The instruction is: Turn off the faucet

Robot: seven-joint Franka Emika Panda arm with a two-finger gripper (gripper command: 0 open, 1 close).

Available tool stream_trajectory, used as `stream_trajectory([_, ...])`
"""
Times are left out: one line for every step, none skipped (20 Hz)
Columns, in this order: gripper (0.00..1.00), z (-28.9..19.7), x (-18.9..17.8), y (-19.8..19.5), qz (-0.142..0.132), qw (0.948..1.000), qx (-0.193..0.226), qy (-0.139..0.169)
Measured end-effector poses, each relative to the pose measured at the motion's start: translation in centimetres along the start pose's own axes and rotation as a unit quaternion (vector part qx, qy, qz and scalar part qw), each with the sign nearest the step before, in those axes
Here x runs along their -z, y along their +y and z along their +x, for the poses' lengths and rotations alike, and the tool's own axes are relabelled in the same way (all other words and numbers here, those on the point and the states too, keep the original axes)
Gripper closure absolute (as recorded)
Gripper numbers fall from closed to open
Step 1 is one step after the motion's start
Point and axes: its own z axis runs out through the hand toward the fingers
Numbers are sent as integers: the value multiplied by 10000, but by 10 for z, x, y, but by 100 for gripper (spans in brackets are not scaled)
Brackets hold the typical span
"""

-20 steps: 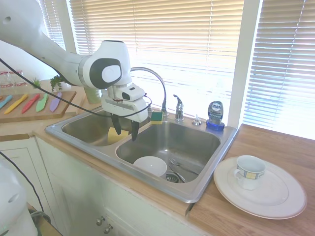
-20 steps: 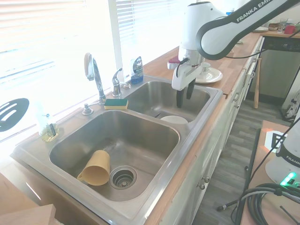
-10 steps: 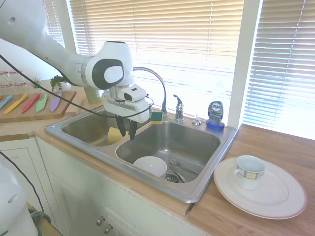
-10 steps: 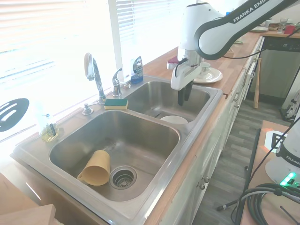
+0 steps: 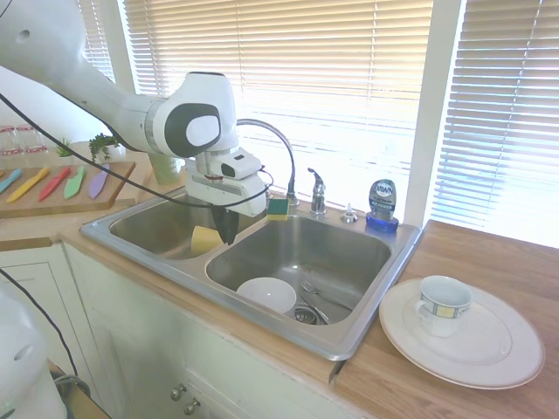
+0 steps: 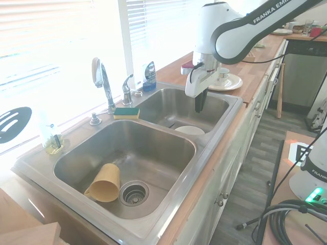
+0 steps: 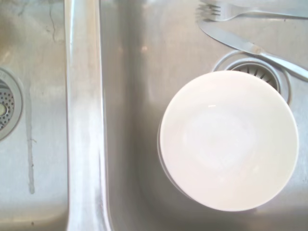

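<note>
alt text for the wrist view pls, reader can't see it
Top-down close-up of a steel double sink: a white bowl sits in one basin, partly covering its drain, with a fork and knife lying beside it. The other basin's drain shows at the edge.

Bright window glare (blinds overexposed), sharp.

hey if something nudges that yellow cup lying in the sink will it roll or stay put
The yellow cup lies on its side near the drain, so it would probably roll. It looks like light plastic, easily shifted. Its handle may stop a full turn.
</note>
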Motion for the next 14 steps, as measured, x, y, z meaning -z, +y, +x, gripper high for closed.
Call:
stream_trajectory([100, 1, 0, 0, 4, 10000, -7, 1])
stream_trajectory([100, 2, 0, 0, 15, 10000, -18, 5])
stream_trajectory([100, 3, 1, 0, 28, 10000, -30, 12])
stream_trajectory([100, 5, 2, 0, 49, 10000, -44, 27])
stream_trajectory([100, 6, 3, -1, 71, 9999, -60, 43])
stream_trajectory([100, 8, 4, -2, 96, 9999, -77, 63])
stream_trajectory([100, 10, 6, -4, 117, 9999, -93, 80])
stream_trajectory([100, 12, 7, -7, 142, 9998, -114, 98])
stream_trajectory([100, 16, 9, -10, 177, 9997, -144, 124])
stream_trajectory([100, 19, 11, -15, 220, 9995, -173, 157])
stream_trajectory([100, 23, 12, -20, 252, 9993, -198, 183])
stream_trajectory([100, 27, 14, -24, 276, 9992, -226, 203])
stream_trajectory([100, 31, 16, -30, 302, 9990, -244, 220])
stream_trajectory([100, 36, 19, -35, 331, 9988, -260, 241])
